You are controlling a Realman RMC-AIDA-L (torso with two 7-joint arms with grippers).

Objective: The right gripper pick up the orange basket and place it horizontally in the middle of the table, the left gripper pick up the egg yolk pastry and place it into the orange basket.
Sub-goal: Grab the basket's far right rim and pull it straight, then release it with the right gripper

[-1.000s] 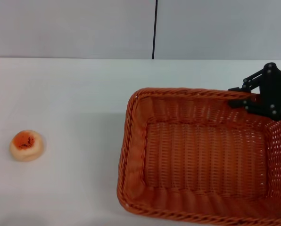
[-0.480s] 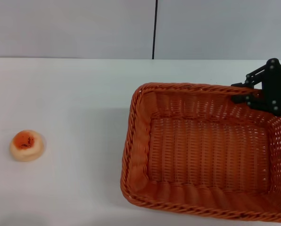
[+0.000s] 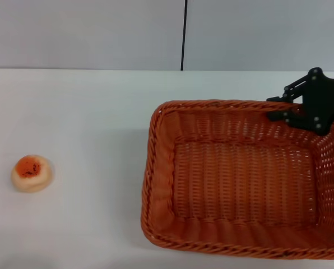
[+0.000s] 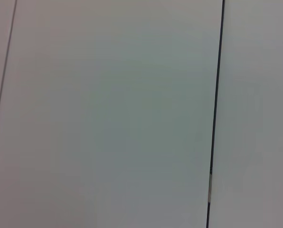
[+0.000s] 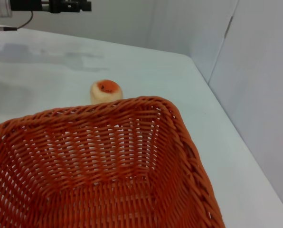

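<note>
Black right gripper (image 3: 280, 107), jointed linkage fingers (image 3: 282, 116), pale screw heads

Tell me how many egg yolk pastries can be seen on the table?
1. The egg yolk pastry lies on the white table on the robot's left side, apart from the orange basket, which is empty.

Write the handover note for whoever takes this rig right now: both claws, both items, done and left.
Right claw: at the far right rim of the orange basket, apparently gripping it.
Left claw: out of view, its wrist camera facing a wall.
Basket: right of the table's middle, empty, running off the head view's right edge.
Egg yolk pastry: on the table at the left, untouched.
Done: basket grasped.
Left: set the basket mid-table, then put the pastry in.
</note>
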